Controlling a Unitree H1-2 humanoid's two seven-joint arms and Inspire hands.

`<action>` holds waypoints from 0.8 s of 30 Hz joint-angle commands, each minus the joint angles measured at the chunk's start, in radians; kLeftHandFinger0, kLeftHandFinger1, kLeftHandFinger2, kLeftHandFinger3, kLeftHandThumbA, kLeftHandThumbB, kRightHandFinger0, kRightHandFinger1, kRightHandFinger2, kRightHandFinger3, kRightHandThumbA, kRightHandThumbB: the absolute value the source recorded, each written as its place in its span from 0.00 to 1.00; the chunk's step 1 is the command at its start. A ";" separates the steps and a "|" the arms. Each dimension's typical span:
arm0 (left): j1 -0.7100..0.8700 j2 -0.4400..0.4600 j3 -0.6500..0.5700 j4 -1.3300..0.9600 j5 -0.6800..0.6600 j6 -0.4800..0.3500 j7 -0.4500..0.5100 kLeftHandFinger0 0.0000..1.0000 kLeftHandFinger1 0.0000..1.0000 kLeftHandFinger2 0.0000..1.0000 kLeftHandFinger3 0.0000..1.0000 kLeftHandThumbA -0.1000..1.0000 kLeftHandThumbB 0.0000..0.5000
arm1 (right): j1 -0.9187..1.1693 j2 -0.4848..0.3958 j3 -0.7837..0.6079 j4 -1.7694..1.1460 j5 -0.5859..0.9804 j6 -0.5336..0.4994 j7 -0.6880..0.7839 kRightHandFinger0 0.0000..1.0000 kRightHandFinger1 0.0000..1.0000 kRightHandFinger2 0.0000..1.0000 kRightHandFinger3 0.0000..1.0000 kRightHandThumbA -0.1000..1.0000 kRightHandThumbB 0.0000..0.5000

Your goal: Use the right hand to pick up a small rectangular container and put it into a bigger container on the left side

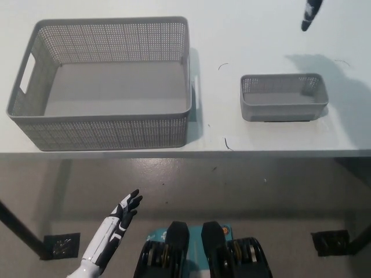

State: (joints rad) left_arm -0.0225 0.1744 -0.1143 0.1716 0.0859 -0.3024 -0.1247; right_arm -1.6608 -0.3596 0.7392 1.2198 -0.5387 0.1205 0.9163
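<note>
Only the dark tip of the right hand [309,13] shows, at the top edge of the view above the table's [261,35] far right part; whether its fingers are spread or closed cannot be told, and nothing is seen in its grasp. Its shadow falls on the table just behind the small basket [283,97]. That small grey mesh basket sits upright and empty near the table's front edge, toward the right. The big basket [104,84], also grey mesh and empty, stands at the table's left, well apart from it. The white left hand [124,209] hangs below the table's front edge, fingers spread, holding nothing.
</note>
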 commanded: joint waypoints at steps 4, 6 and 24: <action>-0.015 0.016 -0.002 -0.024 -0.011 -0.013 -0.029 1.00 1.00 1.00 1.00 1.00 0.56 | -0.053 0.073 0.003 0.102 -0.050 -0.023 -0.079 1.00 1.00 1.00 1.00 1.00 0.75; -0.015 0.015 -0.001 -0.023 -0.013 -0.015 -0.032 1.00 1.00 1.00 1.00 1.00 0.56 | -0.043 0.085 0.020 0.121 -0.071 -0.064 -0.091 1.00 1.00 1.00 1.00 1.00 0.73; -0.018 0.015 -0.007 -0.030 -0.004 -0.015 -0.038 1.00 1.00 1.00 1.00 1.00 0.57 | 0.098 0.149 -0.003 0.215 -0.086 0.019 -0.247 1.00 1.00 1.00 1.00 1.00 0.77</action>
State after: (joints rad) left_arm -0.0233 0.1748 -0.1164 0.1711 0.0858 -0.3024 -0.1418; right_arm -1.5331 -0.2101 0.7468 1.4274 -0.6073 0.0977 0.7651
